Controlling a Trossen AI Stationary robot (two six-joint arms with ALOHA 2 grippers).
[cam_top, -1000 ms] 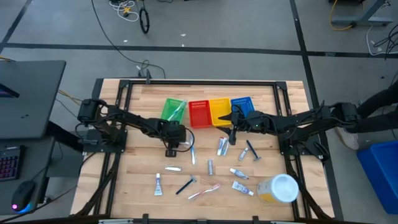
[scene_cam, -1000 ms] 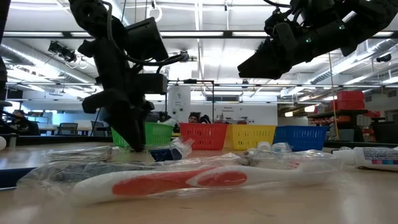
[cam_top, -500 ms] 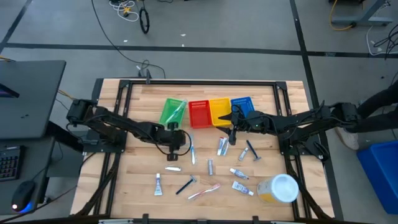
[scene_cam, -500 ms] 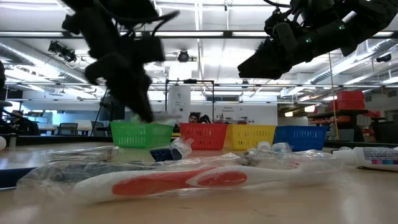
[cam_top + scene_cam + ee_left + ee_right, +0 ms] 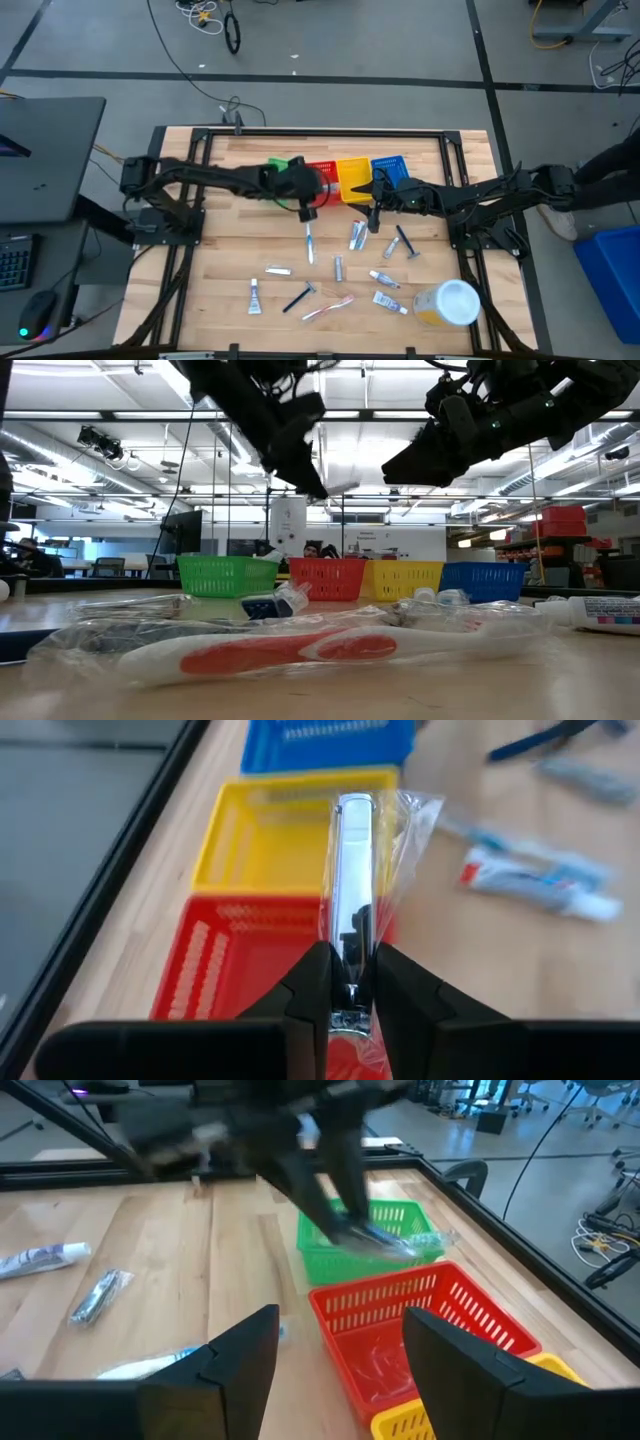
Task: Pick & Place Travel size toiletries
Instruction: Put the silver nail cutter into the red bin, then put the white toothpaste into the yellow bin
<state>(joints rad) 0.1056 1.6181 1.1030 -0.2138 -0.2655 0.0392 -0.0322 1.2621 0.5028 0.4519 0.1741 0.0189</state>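
Observation:
My left gripper (image 5: pixel 305 190) hangs over the red basket (image 5: pixel 320 183) and is shut on a silvery item in a clear wrapper (image 5: pixel 352 900). The low view shows this left gripper (image 5: pixel 300 455) high above the table. My right gripper (image 5: pixel 375 205) waits open near the yellow basket (image 5: pixel 352 178), its fingers (image 5: pixel 240 1345) wide apart. Other toiletries lie flat on the wood: a clear toothbrush (image 5: pixel 309 243), silvery tubes (image 5: pixel 357 235), dark blue razors (image 5: pixel 405 242), white-blue tubes (image 5: pixel 384 278) and a pink toothbrush (image 5: pixel 328 308). My left gripper pinches the silvery item by its near end (image 5: pixel 350 982) between the two fingers. The fingers slant down from the table's left and lie along the item. It is lifted clear and sticks out past the fingertips over the red and yellow baskets, its wrapper (image 5: pixel 405 830) flaring loose.
Green (image 5: pixel 278 178), red, yellow and blue (image 5: pixel 390 170) baskets stand in a row by the far edge. A white-lidded yellow jar (image 5: pixel 447 303) lies at the near right. Bare wood shows at the table's left, beside the tube (image 5: pixel 254 296).
My left gripper has risen from the table left of the clear toothbrush, carrying the wrapped silvery item, and has swung toward the far edge and to the right until it hangs over the red basket. The item is now lifted clear.

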